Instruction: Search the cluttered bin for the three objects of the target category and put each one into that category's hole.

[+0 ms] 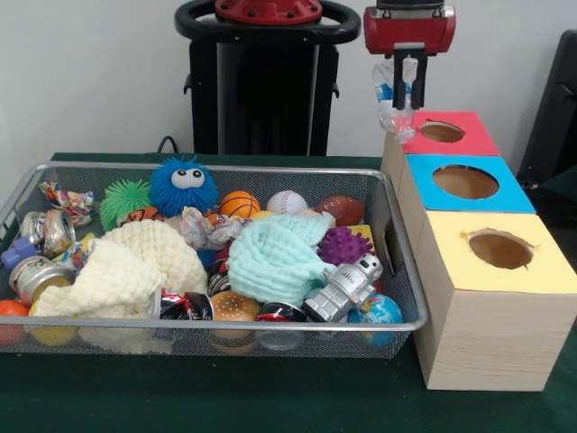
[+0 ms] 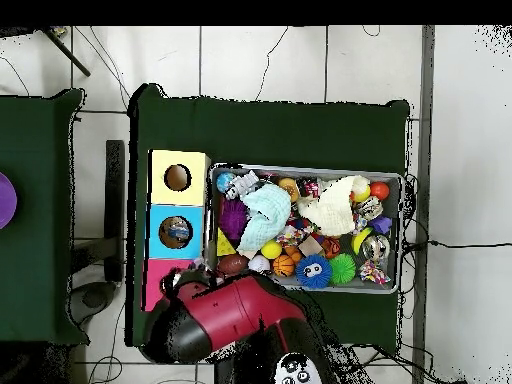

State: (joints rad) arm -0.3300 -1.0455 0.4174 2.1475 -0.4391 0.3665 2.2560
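My gripper (image 1: 410,97) hangs at the top right of the front view, shut on a crumpled clear bottle with a blue label (image 1: 389,101). It holds the bottle just above and left of the round hole (image 1: 441,132) in the red-topped box (image 1: 473,135). In the overhead view my arm (image 2: 225,315) covers the gripper and most of the red box (image 2: 155,280). The silver wire-mesh bin (image 1: 216,323) lies left of the boxes and is full of clutter. Two printed wrappers show in it, one at the far left corner (image 1: 68,200) and one near the middle (image 1: 200,225).
The blue-topped box (image 1: 514,194) and yellow-topped box (image 1: 541,271) stand in a row nearer the camera than the red one. The bin holds crushed cans (image 1: 50,230), a cream cloth (image 1: 126,266), a mint cloth (image 1: 275,257), a toy robot (image 1: 347,287), and spiky and sports balls.
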